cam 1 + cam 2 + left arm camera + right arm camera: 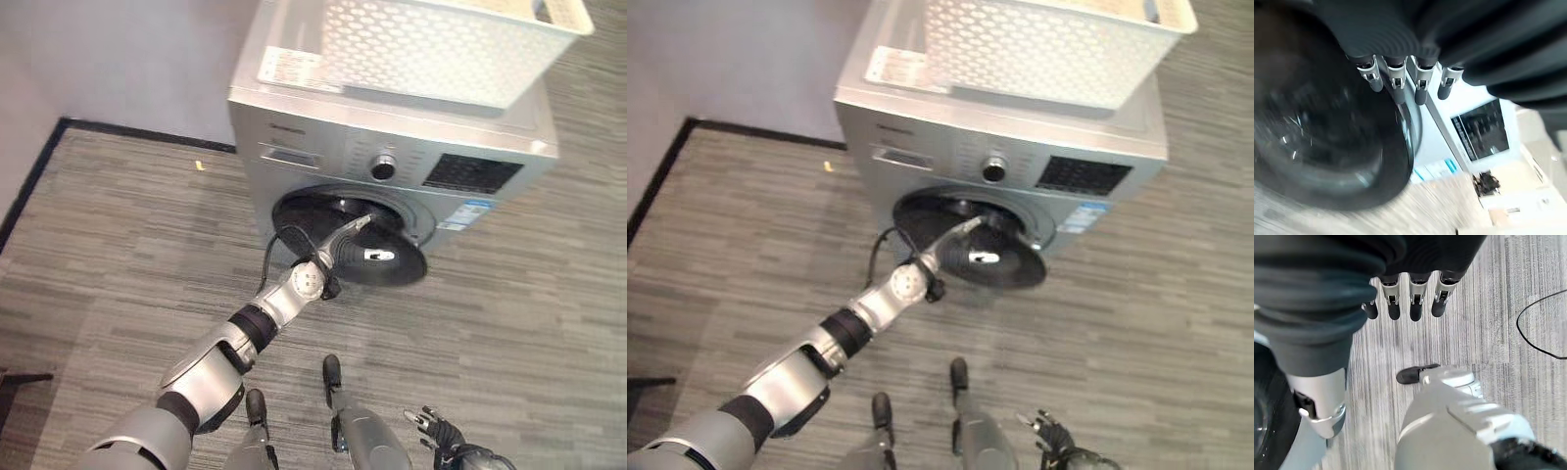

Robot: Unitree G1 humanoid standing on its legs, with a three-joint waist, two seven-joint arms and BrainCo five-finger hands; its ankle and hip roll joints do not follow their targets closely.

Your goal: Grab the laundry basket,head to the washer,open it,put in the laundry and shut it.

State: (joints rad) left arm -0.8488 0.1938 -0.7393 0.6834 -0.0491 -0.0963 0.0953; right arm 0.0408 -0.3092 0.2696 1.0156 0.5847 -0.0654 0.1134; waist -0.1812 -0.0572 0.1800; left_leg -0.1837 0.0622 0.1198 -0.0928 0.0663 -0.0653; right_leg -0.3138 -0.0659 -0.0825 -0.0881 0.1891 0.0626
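A silver front-loading washer (313, 147) stands ahead with a white perforated laundry basket (421, 39) on its top; what lies in the basket is hidden. The washer's round dark door (392, 262) appears swung partway out from the drum opening (304, 211). My left hand (345, 247) reaches to the door with straight fingers (1396, 83) laid against its dark glass (1322, 132), holding nothing. My right hand (438, 431) hangs low at my right side, its fingers (1415, 303) relaxed over the floor and empty.
Grey striped floor (118, 255) surrounds the washer. A wall with a black baseboard (39, 166) runs at the left and behind. A small yellow scrap (200, 165) lies on the floor left of the washer. A dark object (20, 380) pokes in at the left edge.
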